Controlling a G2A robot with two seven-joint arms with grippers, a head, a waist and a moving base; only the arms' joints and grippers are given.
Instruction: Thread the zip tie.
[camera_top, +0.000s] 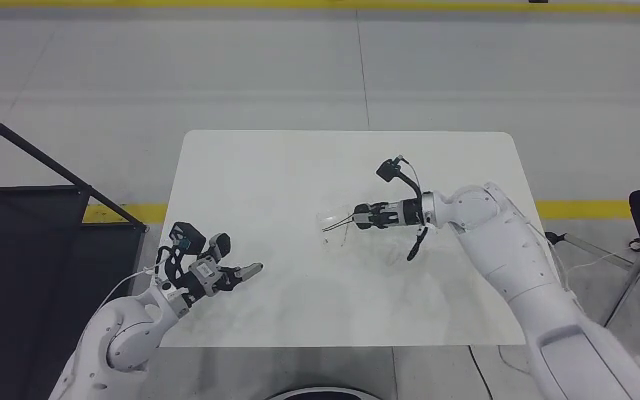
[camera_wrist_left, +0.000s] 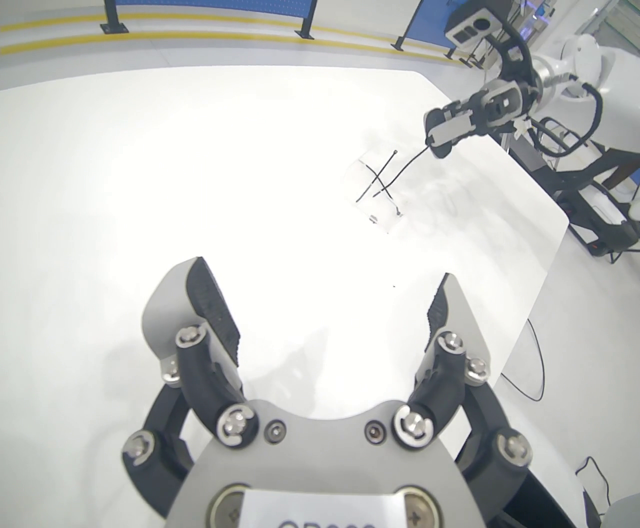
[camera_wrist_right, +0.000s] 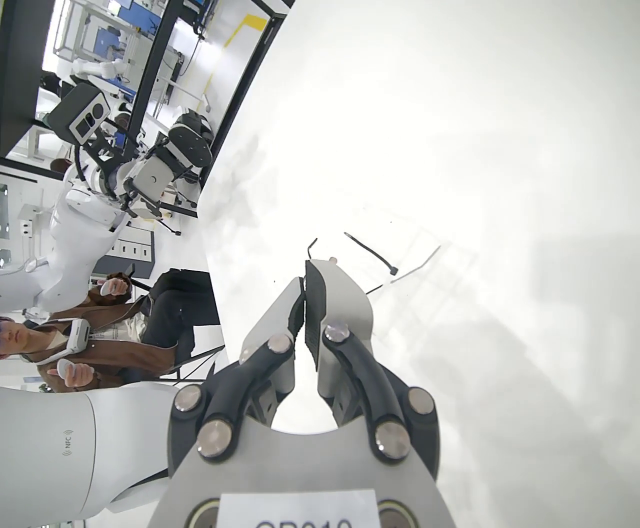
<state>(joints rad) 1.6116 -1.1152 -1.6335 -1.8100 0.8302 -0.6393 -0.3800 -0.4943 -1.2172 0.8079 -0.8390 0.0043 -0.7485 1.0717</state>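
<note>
Pinching a zip tie (camera_wrist_left: 411, 160) over the surface (camera_wrist_left: 200, 175), the right tool (camera_wrist_right: 304, 285) is closed; the left tool (camera_wrist_left: 324, 282) gapes empty.

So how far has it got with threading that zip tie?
Done: the right gripper is shut on one end of a thin black zip tie. In hand: only that grip; the left gripper hangs open and empty over a near corner of the white table. Left: no loop shows, so the threading itself is still to do.

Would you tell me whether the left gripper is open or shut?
Open: the left gripper has its fingers wide apart, holding nothing.
</note>
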